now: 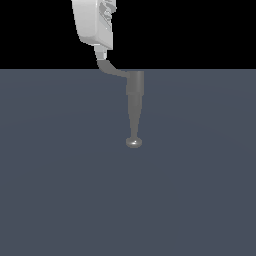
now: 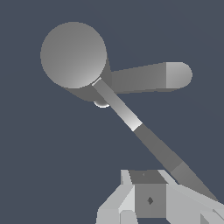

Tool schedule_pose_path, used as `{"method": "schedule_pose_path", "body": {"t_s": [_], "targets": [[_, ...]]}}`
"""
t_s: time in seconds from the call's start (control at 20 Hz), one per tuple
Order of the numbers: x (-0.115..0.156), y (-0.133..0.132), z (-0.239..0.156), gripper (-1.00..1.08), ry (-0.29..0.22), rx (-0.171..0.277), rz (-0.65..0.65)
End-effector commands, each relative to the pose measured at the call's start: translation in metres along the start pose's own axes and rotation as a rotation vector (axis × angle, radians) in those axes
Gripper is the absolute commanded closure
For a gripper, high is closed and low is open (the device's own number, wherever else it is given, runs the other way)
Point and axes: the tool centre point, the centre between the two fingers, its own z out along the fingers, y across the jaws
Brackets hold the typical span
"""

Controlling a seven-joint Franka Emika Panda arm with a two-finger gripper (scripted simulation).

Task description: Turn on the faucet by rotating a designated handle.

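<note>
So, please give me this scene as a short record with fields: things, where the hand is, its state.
fixture: faucet, grey, on a flat blue-grey floor
spout: long, with a rounded end
handle: thin lever to the exterior view's left of the body
hand: white, at the handle's tip
hand state: cannot tell

One grey faucet (image 1: 134, 95) stands on one dark worktop (image 1: 60, 190). The faucet has one handle (image 1: 111, 70) and one long spout (image 1: 134, 120) with one rounded end (image 1: 134, 143). One white gripper (image 1: 102, 51) is present.
</note>
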Motion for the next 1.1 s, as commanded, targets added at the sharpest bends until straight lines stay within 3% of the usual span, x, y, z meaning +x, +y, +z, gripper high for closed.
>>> {"method": "schedule_pose_path", "body": {"t_s": [0.0, 0.75, 0.85, 1.05], "targets": [[0.011, 0.008, 0.001, 1.08, 0.002, -0.005, 0.008], [0.051, 0.05, 0.002, 1.08, 0.003, -0.011, 0.006], [0.043, 0.046, -0.001, 1.08, 0.002, -0.002, -0.003], [0.069, 0.047, 0.0, 1.08, 0.002, -0.005, -0.001]]}}
